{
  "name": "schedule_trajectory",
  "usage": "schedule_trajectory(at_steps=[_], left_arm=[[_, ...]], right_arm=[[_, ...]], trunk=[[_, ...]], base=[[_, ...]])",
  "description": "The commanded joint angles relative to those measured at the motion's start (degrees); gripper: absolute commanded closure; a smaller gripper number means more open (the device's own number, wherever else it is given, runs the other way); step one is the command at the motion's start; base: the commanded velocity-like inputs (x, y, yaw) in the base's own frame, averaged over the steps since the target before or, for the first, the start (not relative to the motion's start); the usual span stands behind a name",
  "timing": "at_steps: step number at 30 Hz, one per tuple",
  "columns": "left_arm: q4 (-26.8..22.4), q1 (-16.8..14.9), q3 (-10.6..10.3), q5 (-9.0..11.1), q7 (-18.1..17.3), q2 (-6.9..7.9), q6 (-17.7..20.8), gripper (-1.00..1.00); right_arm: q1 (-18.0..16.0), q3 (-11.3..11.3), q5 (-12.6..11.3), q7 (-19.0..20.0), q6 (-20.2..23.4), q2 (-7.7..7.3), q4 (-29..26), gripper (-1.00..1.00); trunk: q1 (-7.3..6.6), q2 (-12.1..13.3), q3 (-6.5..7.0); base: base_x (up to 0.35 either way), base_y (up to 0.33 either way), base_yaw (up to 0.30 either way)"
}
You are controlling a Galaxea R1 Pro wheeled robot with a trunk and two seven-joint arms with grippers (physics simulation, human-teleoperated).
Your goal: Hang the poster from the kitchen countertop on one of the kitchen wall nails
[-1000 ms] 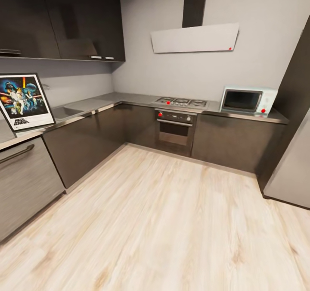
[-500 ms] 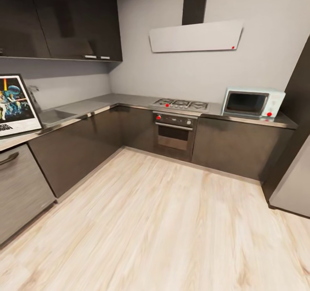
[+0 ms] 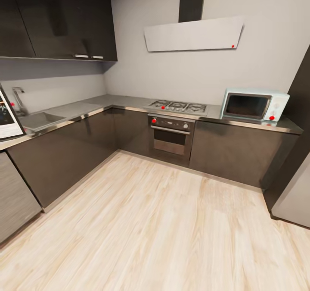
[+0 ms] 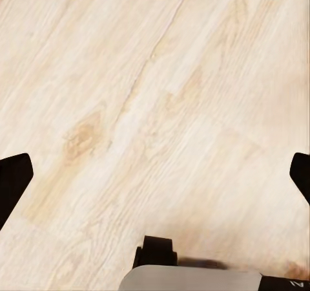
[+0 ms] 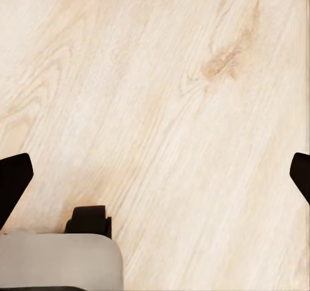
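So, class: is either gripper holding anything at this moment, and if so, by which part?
Nothing is held. The left gripper and right gripper are both open over bare wooden floor; the poster stands on the kitchen countertop.

Head camera looks forward and down across the kitchen toward the countertop (image 3: 129, 102) corner; both wrist cameras face straight down, near the wooden floor (image 4: 155, 97), shared with the head view.
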Motion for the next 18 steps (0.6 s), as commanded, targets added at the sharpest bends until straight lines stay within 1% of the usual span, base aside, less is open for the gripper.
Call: schedule_trajectory(at_steps=[1,18], left_arm=[[-0.09,0.02,0.07,-0.02,-0.05,-0.01,-0.02,-1.0],[-0.09,0.02,0.07,-0.03,-0.06,-0.01,-0.02,-1.0]], right_arm=[[-0.03,0.06,0.08,-0.14,-0.18,0.0,0.05,-1.0],[-0.03,0.09,0.05,-0.15,-0.19,0.09,0.05,-1.0]], trunk=[[0.03,-0.02,-0.04],[0.03,-0.02,-0.04]], base=[[0.283,-0.214,0.0],[0.28,-0.217,0.0]])
